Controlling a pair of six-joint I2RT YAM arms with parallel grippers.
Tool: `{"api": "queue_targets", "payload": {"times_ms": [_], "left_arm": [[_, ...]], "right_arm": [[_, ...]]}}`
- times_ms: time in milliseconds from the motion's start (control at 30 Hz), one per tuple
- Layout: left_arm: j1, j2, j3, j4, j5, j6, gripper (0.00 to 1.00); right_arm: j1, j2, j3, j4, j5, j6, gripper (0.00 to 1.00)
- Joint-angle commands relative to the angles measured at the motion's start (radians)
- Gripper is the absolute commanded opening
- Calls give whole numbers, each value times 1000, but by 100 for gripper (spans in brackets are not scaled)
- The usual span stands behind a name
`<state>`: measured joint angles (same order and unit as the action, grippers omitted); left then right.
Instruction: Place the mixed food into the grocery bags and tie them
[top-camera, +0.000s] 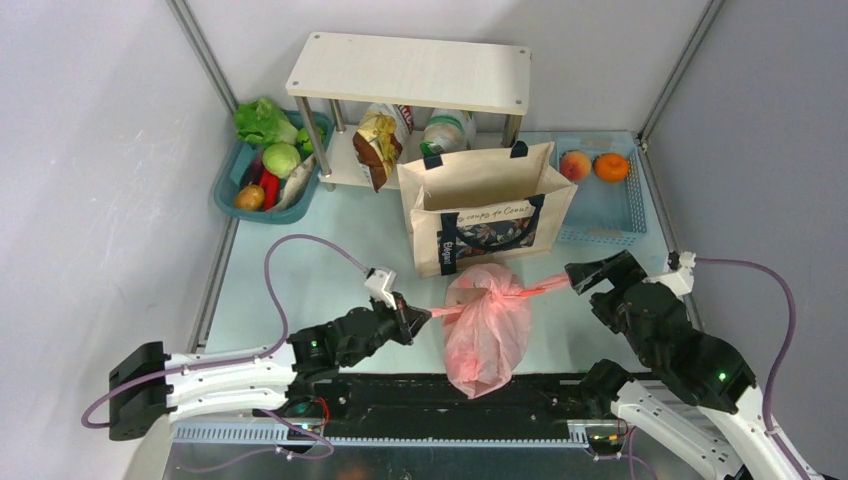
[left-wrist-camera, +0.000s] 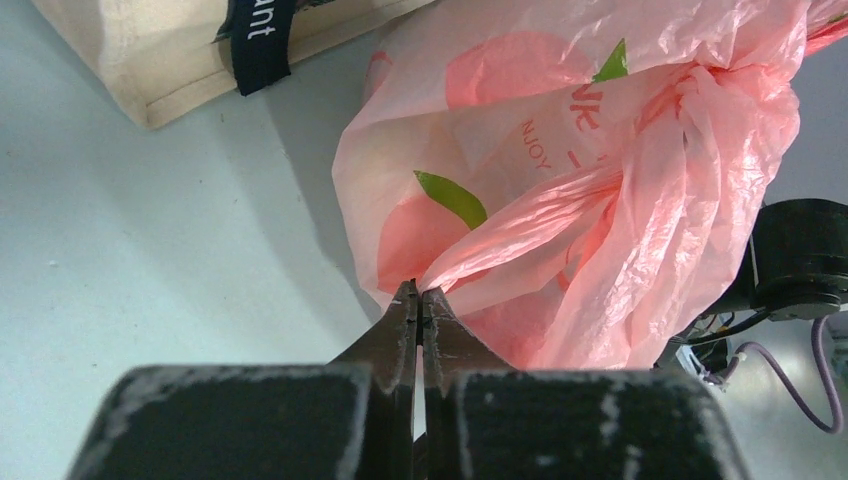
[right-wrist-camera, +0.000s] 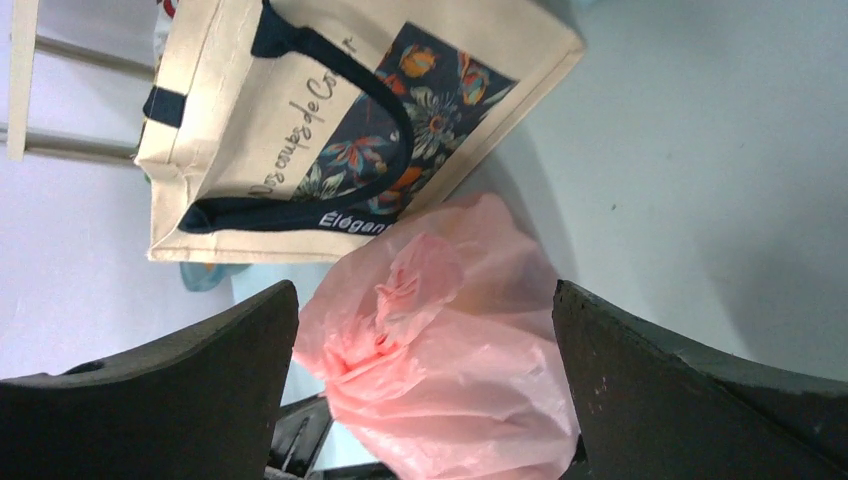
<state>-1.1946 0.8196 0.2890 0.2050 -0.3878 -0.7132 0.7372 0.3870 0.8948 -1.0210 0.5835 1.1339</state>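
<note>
**Obscured.** The pink plastic bag (top-camera: 487, 330) is translucent, but its contents cannot be identified in any view. The mouth of the canvas tote (top-camera: 485, 205) shows only beige lining from above, so what it holds cannot be told. The shelf (top-camera: 410, 70) top board covers the upper parts of a brown-yellow crisp packet (top-camera: 378, 145) and a white bottle (top-camera: 447, 130) standing beneath it. The right wrist view cuts the tote off at the top edge.

**Containers.**
- The teal basket (top-camera: 228, 185), far left, holds lettuce (top-camera: 262, 120), a cabbage (top-camera: 282, 158), red pieces and other items too small to name.
- The blue basket (top-camera: 600, 215), far right, holds a peach (top-camera: 574, 165) and an orange (top-camera: 611, 166) in its back corner.
- The tote stands upright on the desk (top-camera: 300, 270), just behind the pink bag.
- The pink bag lies at the near centre of the desk. Its neck is gathered into a knot, with one twisted tail running out to each side.

**Grippers.** The left gripper (left-wrist-camera: 420, 300) is closed tight, pinching the end of the bag's left tail between its fingertips. The right gripper (right-wrist-camera: 425, 290) stands wide apart with nothing clamped. The right tail reaches up to its fingers, but contact cannot be confirmed.
</note>
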Motion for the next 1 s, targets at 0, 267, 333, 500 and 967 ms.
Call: {"api": "queue_targets", "payload": {"times_ms": [0, 267, 333, 500, 967], "left_arm": [[2, -7, 29, 57, 29, 22, 0], [2, -101, -4, 56, -2, 16, 0], [2, -122, -12, 56, -19, 15, 0], [2, -162, -30, 55, -69, 5, 1], [161, -356, -90, -291, -332, -121, 0]], "right_arm": [[5, 45, 8, 28, -86, 100, 99], [93, 158, -73, 159, -1, 200, 86], [138, 202, -75, 159, 53, 232, 76], [244, 276, -76, 130, 182, 306, 24], [43, 247, -186, 77, 213, 95, 0]]}}
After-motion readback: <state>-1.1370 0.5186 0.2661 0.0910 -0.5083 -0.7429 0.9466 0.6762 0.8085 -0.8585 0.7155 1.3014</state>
